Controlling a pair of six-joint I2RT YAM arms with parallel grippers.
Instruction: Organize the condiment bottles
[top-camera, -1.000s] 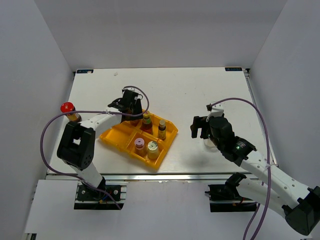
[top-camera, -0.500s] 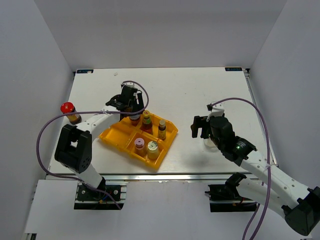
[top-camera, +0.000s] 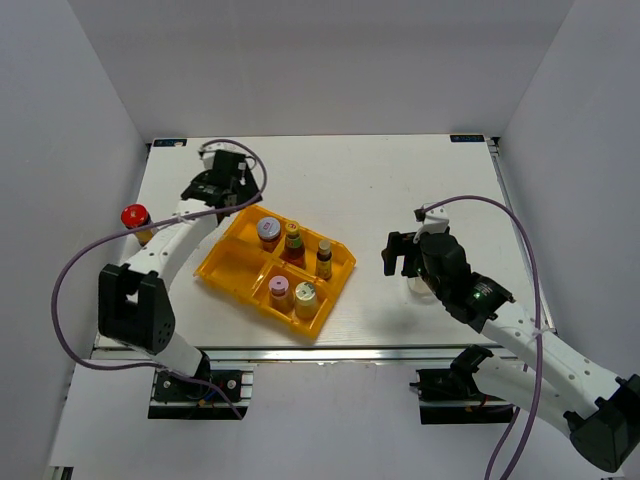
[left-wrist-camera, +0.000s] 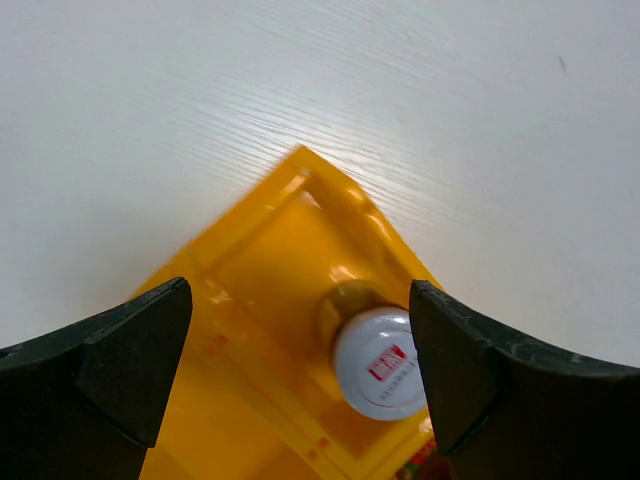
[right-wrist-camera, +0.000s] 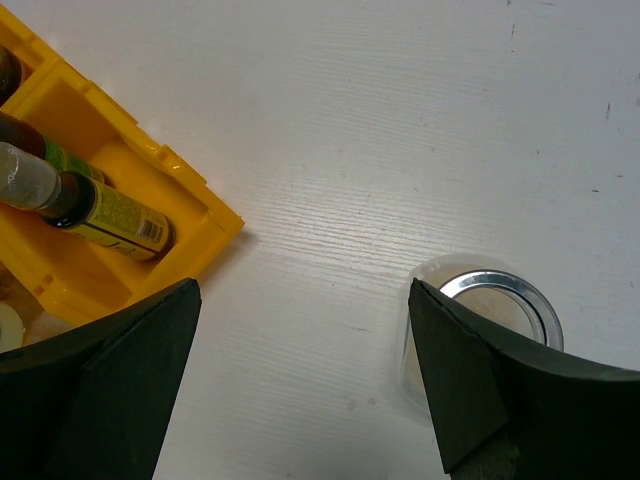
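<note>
While the left pincer (left-wrist-camera: 300, 295) gapes, the silver-capped jar (left-wrist-camera: 383, 362) stands apart.

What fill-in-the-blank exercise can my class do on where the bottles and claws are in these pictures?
1. The yellow tray holds ____ bottles.
2. The lone bottle at the left edge of the table has a ____ cap.
3. The left claw and the right claw, which hovers over the clear glass jar, are both ____.

Missing words: five; red; open.
</note>
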